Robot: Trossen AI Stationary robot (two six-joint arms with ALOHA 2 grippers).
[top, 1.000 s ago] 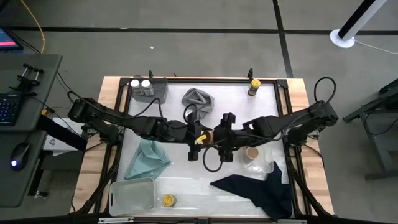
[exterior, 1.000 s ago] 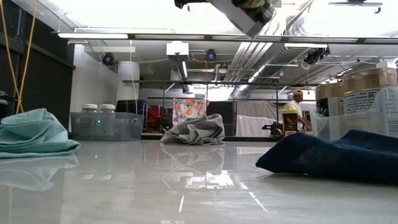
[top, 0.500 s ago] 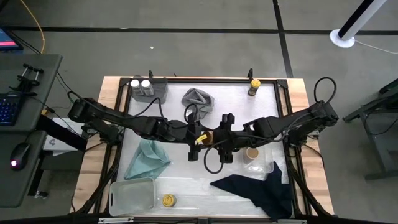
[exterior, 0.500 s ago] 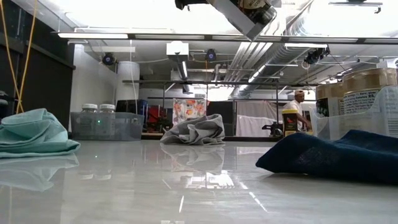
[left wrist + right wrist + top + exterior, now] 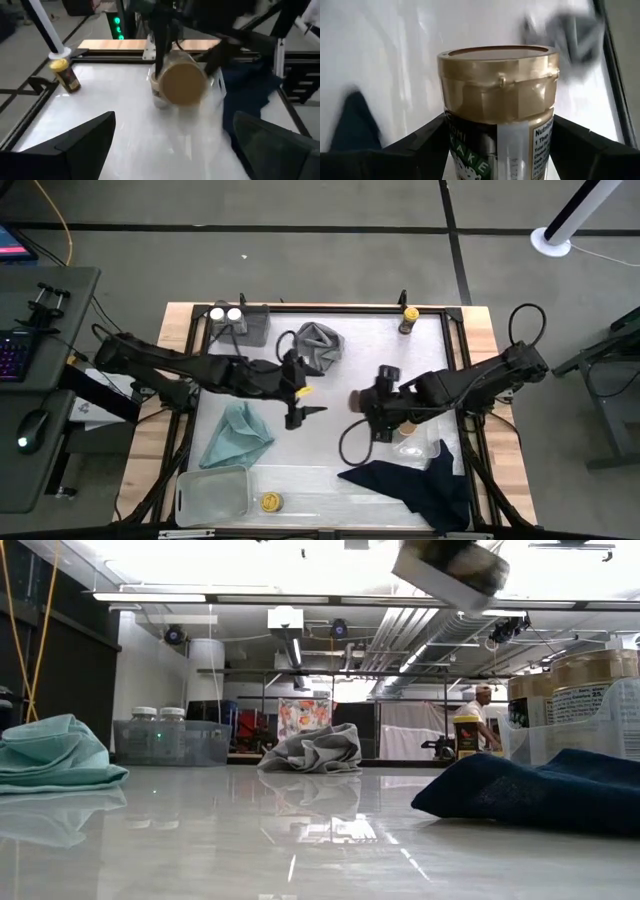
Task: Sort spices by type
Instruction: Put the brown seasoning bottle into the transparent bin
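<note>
A spice jar with a tan-gold cap (image 5: pixel 497 75) sits in my right gripper (image 5: pixel 366 402), in the air over the table's middle; the low view shows the jar (image 5: pixel 450 565) high up. My left gripper (image 5: pixel 305 413) hangs open left of it, fingers wide apart, touching nothing. From the left wrist view the jar's tan top (image 5: pixel 182 82) faces me. Two white-capped jars (image 5: pixel 225 314) stand in a grey tray at the far left. A yellow-capped jar (image 5: pixel 408 318) stands at the far edge. A tan-topped jar (image 5: pixel 405 425) sits in the clear tray at right. A yellow-lidded one (image 5: pixel 270 501) is near the front edge. My right gripper pinches the jar's labelled body (image 5: pixel 470 150) below the cap, one finger (image 5: pixel 415 147) on each side. The fingers point steeply down and lie across the jar. The jar is lifted clear, lying about level, with its capped end sticking out from between the fingers toward the table's left.
A grey cloth (image 5: pixel 318 340) lies at the far middle, a teal cloth (image 5: pixel 240 435) at left and a navy cloth (image 5: pixel 410 480) at the near right. A clear tray (image 5: pixel 212 495) sits at the near left corner. A person stands far back in the room (image 5: pixel 483 700).
Both grippers met around the jar at the table's middle. My left gripper has since parted from it and drawn back toward the table's left and far side. My right gripper has carried the jar a short way toward the right.
</note>
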